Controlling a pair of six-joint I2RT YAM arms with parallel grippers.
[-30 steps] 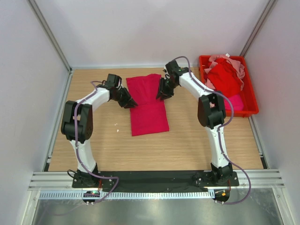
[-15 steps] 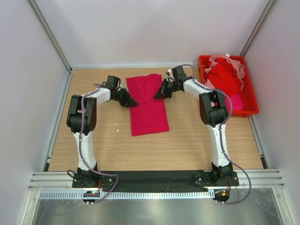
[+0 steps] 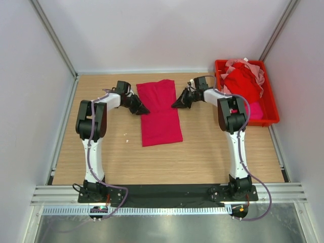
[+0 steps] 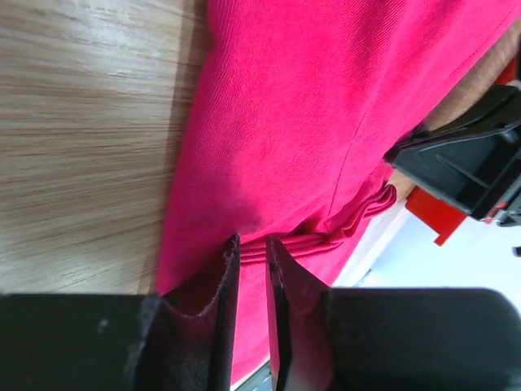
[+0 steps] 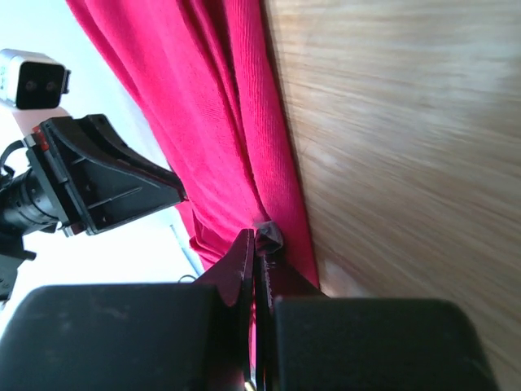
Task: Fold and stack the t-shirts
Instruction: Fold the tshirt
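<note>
Crimson t-shirt point(image 3: 161, 119): long strip. L gripper point(image 4: 251, 244), R gripper point(image 5: 254, 236): jaws pinched near-shut on its opp. side edges, prob. readying crosswise fold.

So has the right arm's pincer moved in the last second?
Yes. The right pincer swung slightly rightward, toward the red plastic bin, its tips staying at the right edge of the crimson cloth t-shirt.
</note>
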